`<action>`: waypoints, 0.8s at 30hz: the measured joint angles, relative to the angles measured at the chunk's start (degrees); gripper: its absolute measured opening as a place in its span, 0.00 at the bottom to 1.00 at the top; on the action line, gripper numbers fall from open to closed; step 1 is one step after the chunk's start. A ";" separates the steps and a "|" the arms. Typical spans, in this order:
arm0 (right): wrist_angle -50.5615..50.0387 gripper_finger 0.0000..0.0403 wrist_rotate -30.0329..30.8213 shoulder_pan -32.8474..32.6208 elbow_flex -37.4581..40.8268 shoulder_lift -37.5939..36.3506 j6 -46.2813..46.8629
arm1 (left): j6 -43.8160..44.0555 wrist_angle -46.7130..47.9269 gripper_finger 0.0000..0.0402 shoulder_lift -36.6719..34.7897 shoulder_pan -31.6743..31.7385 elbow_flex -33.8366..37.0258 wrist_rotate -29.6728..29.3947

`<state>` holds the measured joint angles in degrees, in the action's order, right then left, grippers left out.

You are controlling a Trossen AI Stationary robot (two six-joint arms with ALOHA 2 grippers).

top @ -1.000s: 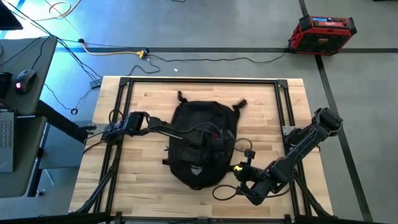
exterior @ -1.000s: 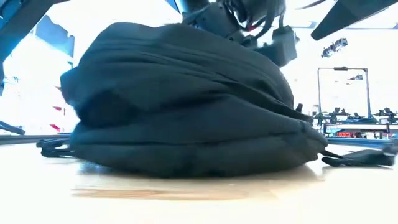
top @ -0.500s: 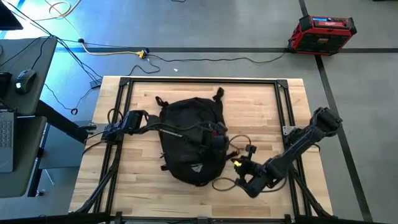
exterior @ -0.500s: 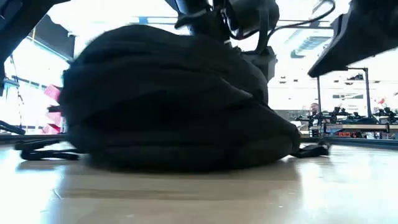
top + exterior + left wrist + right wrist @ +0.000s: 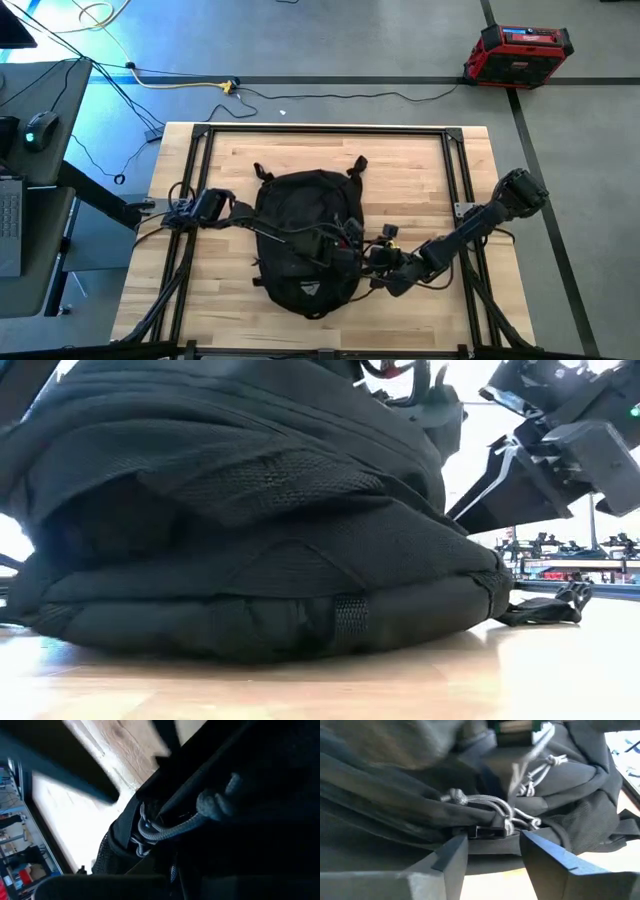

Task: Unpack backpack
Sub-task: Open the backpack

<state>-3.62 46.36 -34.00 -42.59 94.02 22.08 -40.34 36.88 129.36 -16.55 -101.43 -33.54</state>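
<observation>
1. a pale wooden desk [image 5: 420, 180] edged by a black metal frame is seen from above, standing on a grey floor; a red and black case [image 5: 518, 55] sits on the floor beyond its far right corner, and a yellow cable [image 5: 180, 84] trails near the far left.
2. the backpack [image 5: 305, 240] is laid flat near the middle of the desk, its white triangular logo [image 5: 308, 289] toward the near edge and its straps toward the far edge.
3. the left gripper [image 5: 335, 250] is placed on top of the backpack; whether its jaws are parted cannot be told.
4. the right gripper [image 5: 378, 268] is set against the backpack's right side; in the right wrist view its jaws are parted, with a grey zipper pull cord [image 5: 490, 807] just ahead of them and nothing gripped.
5. the low view shows the room behind: bright windows and distant racks, with a strap buckle [image 5: 572, 596] resting on the desk to the right of the bag.
6. both wrist views show a knotted grey cord [image 5: 200, 812] against the black fabric up close.
</observation>
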 joint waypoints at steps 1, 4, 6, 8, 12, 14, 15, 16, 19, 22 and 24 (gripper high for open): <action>0.00 0.44 -0.53 0.28 0.00 -0.01 -0.23 | 0.10 0.00 0.00 0.00 -0.25 0.00 -0.10; -0.44 0.43 -2.76 0.83 -0.01 -0.98 -1.58 | 0.21 0.00 0.00 0.00 -0.78 0.02 -0.89; -1.28 0.42 -3.33 1.08 -0.02 -2.29 -1.61 | 0.57 -0.04 0.00 0.00 -1.01 0.02 -1.48; -2.43 0.40 -3.13 1.64 -0.02 -4.20 -1.93 | 0.79 -0.01 0.00 -0.02 -1.03 0.01 -1.57; -3.58 0.37 -2.22 3.53 0.29 -7.20 -4.18 | 1.14 0.02 0.00 -0.07 -1.10 0.00 -1.62; -3.91 0.36 -2.64 5.24 0.68 -7.52 -4.00 | 1.27 0.07 0.00 -0.07 -1.17 0.00 -1.69; -3.48 0.36 -4.08 6.22 0.96 -7.47 -3.50 | 1.27 0.09 0.00 -0.07 -1.19 0.02 -1.73; -2.21 0.35 -6.27 7.11 1.45 -7.09 -3.09 | 1.31 0.13 0.00 -0.07 -1.21 0.02 -1.73; 4.30 0.35 -11.43 8.49 3.34 -5.29 -4.03 | 2.29 0.82 0.00 -0.07 -1.21 0.01 -1.68; 7.53 0.35 -12.43 8.54 3.72 -4.47 -5.62 | 2.73 1.62 0.00 -0.09 -1.30 0.01 -1.62; 7.58 0.35 -12.42 8.54 3.72 -4.34 -5.72 | 2.68 1.53 0.00 -0.09 -1.30 0.02 -1.63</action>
<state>3.97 33.94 -25.45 -38.87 89.67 16.36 -37.66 38.42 129.27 -17.85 -101.41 -35.17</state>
